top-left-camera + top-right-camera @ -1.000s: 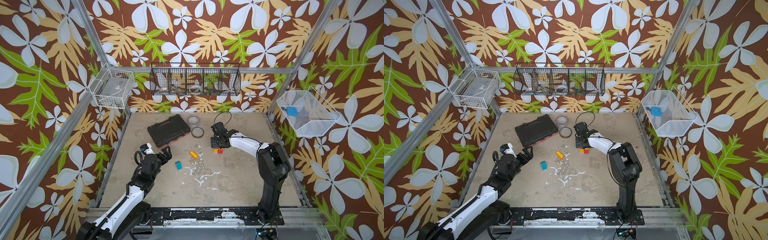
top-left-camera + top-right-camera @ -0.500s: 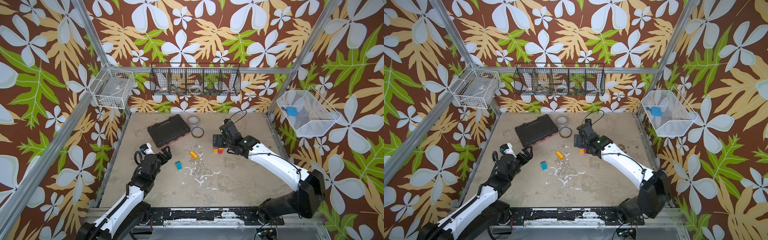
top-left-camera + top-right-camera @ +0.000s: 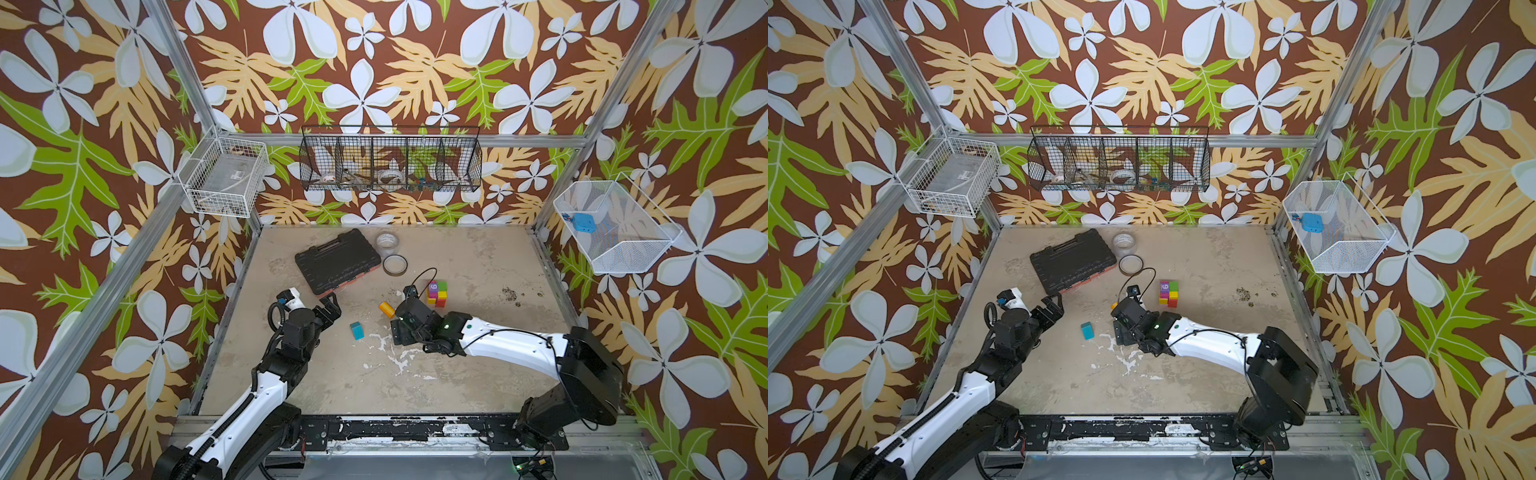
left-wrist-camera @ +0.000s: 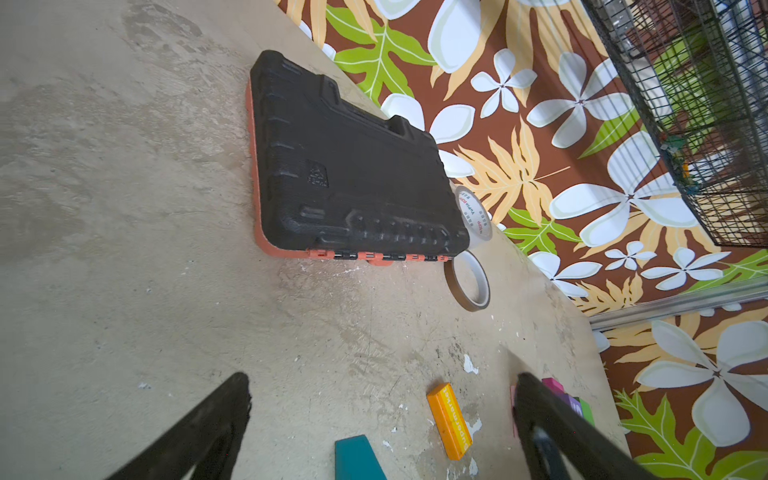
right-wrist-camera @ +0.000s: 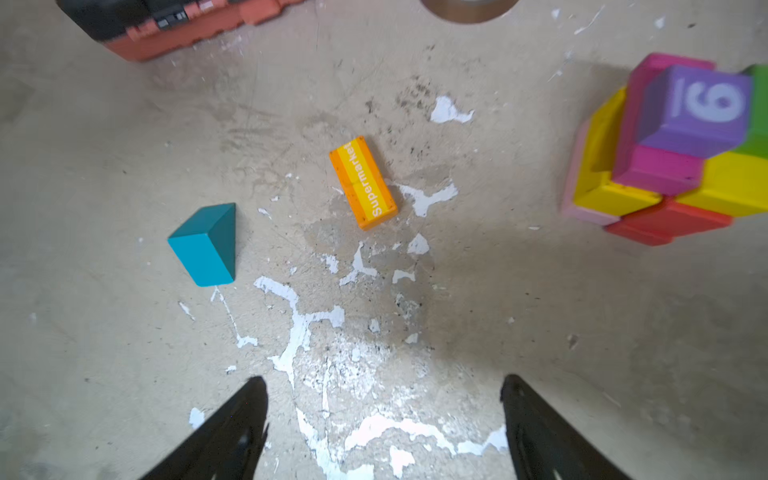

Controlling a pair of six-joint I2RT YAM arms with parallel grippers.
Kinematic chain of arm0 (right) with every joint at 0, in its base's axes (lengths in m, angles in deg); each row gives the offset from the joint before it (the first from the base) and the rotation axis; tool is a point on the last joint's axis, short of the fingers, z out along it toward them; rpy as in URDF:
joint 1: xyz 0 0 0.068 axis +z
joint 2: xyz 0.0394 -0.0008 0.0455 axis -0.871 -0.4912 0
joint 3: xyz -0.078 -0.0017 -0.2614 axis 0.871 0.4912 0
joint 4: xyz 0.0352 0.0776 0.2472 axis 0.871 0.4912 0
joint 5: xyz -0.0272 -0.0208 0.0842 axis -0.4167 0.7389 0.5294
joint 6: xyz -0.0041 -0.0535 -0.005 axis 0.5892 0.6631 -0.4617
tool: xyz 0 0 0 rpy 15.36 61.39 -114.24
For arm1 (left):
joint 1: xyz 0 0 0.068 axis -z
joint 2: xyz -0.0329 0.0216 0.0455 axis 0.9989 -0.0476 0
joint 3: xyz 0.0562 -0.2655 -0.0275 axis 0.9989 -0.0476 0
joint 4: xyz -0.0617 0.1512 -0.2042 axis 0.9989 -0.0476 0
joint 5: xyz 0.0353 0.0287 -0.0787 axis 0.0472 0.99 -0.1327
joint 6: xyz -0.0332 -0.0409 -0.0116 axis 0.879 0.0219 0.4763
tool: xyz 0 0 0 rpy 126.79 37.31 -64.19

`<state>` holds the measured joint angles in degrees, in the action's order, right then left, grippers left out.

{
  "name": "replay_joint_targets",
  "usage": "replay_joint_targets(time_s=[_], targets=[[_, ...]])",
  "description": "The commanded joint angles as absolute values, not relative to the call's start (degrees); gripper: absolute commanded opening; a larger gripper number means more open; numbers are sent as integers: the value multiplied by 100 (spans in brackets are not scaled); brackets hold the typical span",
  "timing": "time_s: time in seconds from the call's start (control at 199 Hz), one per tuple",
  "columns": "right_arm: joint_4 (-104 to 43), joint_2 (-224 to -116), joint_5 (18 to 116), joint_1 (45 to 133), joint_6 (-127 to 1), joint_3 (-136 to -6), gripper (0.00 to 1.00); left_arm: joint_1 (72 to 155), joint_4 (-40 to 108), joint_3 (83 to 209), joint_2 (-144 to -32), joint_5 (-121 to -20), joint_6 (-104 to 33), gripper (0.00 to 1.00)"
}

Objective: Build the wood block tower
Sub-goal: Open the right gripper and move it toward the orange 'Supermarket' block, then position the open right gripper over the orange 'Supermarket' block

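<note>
Standing right of centre on the table (image 3: 478,374), the tower (image 3: 436,292) looks largely built: red, pink and yellow blocks below, magenta, purple and green above. Two pieces seem left to add: an orange block (image 3: 386,308) just left of it and a teal block (image 3: 356,331) nearer and further left. Both claws are spread and empty, the right claw (image 5: 384,381) over bare table near the loose pieces, the left claw (image 4: 384,380) well to the left. The right wrist view most clearly reads "Supermarket" on the orange block and shows the teal one's sloped face; the left wrist view gives the tool case (image 4: 353,166) and tape rolls (image 4: 467,282) up close.
</note>
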<state>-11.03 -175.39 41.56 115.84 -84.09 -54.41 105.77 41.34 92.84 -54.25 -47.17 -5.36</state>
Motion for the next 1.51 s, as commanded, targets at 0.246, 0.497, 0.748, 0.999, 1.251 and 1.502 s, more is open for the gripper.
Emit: replay_joint_targets(time_s=[0.246,0.497,0.748,0.999,1.251,1.502], targets=[[-997,-18453,3829,11621,-8311,-5918,85,10580,4209,9282,-5456,-4608,-462,99],[-710,-19302,3625,11547,-8203,-6601,84,10576,4151,9330,-5464,-4603,-471,99],[-723,-19652,3940,11083,-8067,-6806,77,10577,4136,9296,-5368,-4530,-472,99],[-818,-19810,4014,10907,-8021,-6974,77,10573,4186,9295,-5515,-4666,-436,99],[-669,-20154,4124,10671,-7938,-7524,77,10579,4156,9294,-5440,-4604,-462,99],[-580,-20371,4281,10308,-7942,-7830,77,10575,4167,9299,-5465,-4609,-462,99]])
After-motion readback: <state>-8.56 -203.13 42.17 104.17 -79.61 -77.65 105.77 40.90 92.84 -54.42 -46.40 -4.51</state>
